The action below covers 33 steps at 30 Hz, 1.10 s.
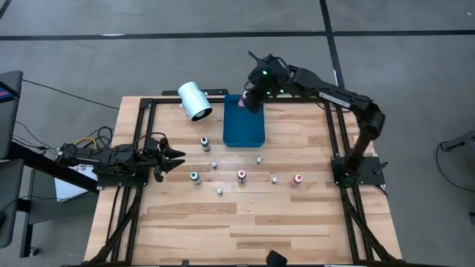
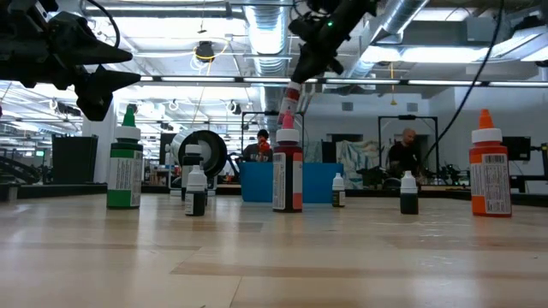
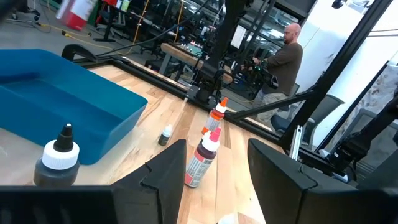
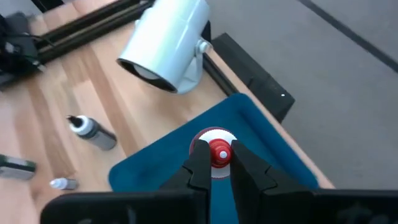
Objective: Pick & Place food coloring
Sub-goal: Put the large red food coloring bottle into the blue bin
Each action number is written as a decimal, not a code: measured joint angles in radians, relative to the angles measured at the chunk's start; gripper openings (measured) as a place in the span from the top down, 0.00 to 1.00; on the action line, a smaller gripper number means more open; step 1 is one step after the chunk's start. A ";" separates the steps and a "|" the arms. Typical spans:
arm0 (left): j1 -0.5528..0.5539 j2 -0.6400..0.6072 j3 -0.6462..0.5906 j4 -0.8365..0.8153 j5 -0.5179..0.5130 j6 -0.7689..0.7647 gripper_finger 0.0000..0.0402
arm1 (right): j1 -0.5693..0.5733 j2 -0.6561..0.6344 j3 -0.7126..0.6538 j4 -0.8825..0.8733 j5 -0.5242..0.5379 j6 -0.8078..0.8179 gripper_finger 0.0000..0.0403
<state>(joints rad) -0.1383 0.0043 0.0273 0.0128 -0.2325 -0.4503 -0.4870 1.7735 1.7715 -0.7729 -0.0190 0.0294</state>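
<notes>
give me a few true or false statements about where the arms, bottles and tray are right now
1. The right gripper has its jaws shut on a red-capped bottle above the blue tray. True.
2. The left gripper is holding a bottle. False: its jaws are open and empty, at the table's left edge.
3. The white cylinder lies on its side beside the tray. True.
4. Every bottle is already in the tray. False: several stand on the table, including the green-capped bottle.
5. The tray stands on the left arm's side. False: it is at the table's far edge, near the middle.
</notes>
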 joint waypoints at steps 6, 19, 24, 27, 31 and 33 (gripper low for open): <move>0.000 0.000 0.000 0.000 0.000 0.000 0.59 | -0.014 0.096 0.087 -0.060 0.021 -0.038 0.95; 0.000 0.000 0.000 0.001 -0.015 0.027 0.59 | -0.065 0.175 0.069 -0.154 0.073 -0.083 0.94; 0.000 0.000 0.000 0.001 -0.015 0.027 0.59 | -0.071 0.179 -0.003 -0.083 0.074 -0.091 0.94; 0.000 0.000 0.000 0.001 -0.015 0.027 0.59 | -0.074 0.179 -0.043 -0.052 0.074 -0.091 0.93; 0.000 0.000 0.000 0.001 -0.015 0.027 0.59 | -0.078 0.177 -0.076 -0.011 0.103 -0.094 0.94; 0.000 0.000 0.000 0.001 -0.016 0.027 0.59 | -0.080 0.178 -0.103 0.011 0.104 -0.099 0.94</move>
<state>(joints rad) -0.1383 0.0041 0.0273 0.0135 -0.2485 -0.4229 -0.5671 1.9516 1.6687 -0.7619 0.0853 -0.0699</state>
